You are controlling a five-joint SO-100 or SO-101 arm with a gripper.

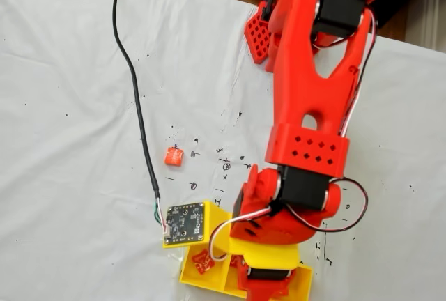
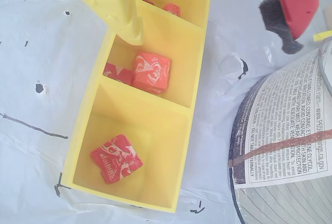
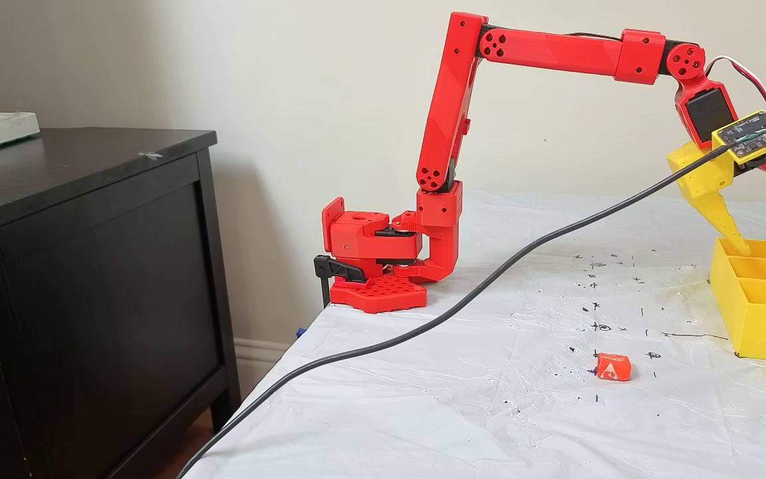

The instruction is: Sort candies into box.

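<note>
The white-covered counter point(image 3: 489, 399) carries one yellow box point(image 2: 194, 79) of three compartments near its edge. The fingers point(image 2: 124, 22), spread apart and holding nothing, hang over the middle compartment. Six candies show: one point(image 2: 116, 158) in an end compartment, two point(image 2: 151, 72) in the middle, two point(image 2: 171, 9) in the far end, one point(image 3: 613, 366) loose on the counter.

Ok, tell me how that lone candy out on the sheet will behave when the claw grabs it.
The lone candy looks small and blocky, so it probably won't roll. Its glossy wrapper may slip between the fingers. It seems light, so a nudge would likely slide it across the white sheet.
</note>
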